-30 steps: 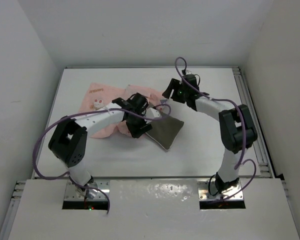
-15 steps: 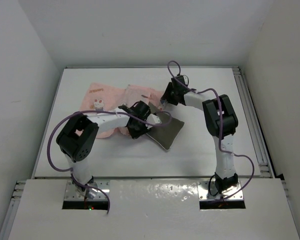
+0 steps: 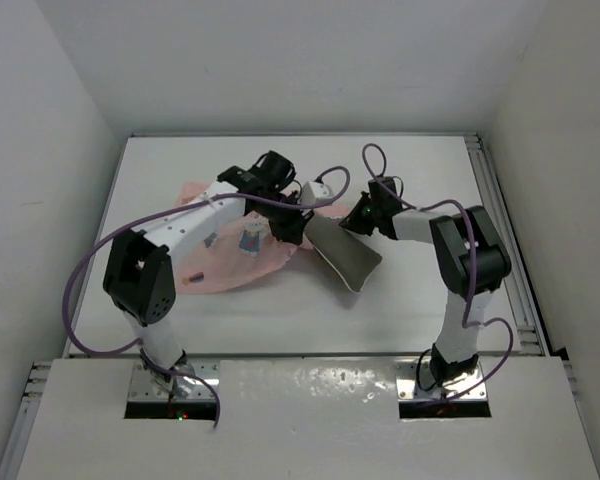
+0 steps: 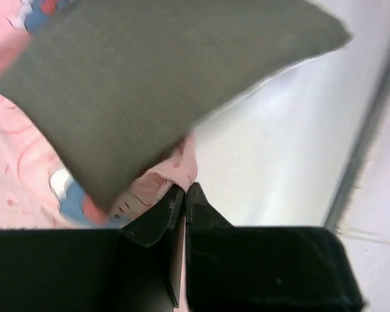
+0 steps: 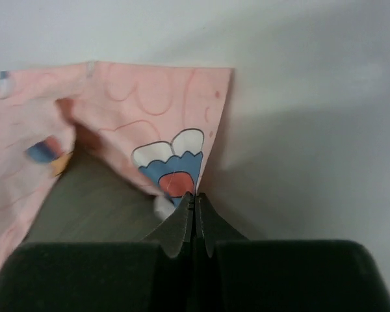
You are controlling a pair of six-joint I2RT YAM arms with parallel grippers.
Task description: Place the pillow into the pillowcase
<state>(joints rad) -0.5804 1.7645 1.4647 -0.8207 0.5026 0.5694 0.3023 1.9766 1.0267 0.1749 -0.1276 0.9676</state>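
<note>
- The white table (image 3: 230,320) is carrying the whole scene, with both arms reaching in over its middle from the near edge.
- The pillowcase (image 3: 235,255), pale pink with small blue and red prints, is lying rumpled left of centre, its open edge facing right and lifting off the surface.
- The pillow (image 3: 342,255), olive-grey with thin white piping, is sitting just right of the pillowcase. Its far-left end is tucking under the pink cloth while most of it is sticking out toward the near right.
- The left gripper (image 3: 288,222) is hanging above the pillowcase mouth. In the left wrist view its fingertips (image 4: 175,201) are pressing together on a fold of pink hem, with the grey pillow (image 4: 162,84) showing just beyond.
- The right gripper (image 3: 356,218) is meeting the pillowcase from the right. In the right wrist view its jaws are pinching the printed edge (image 5: 175,175), with grey pillow (image 5: 91,201) showing beneath the cloth.
</note>
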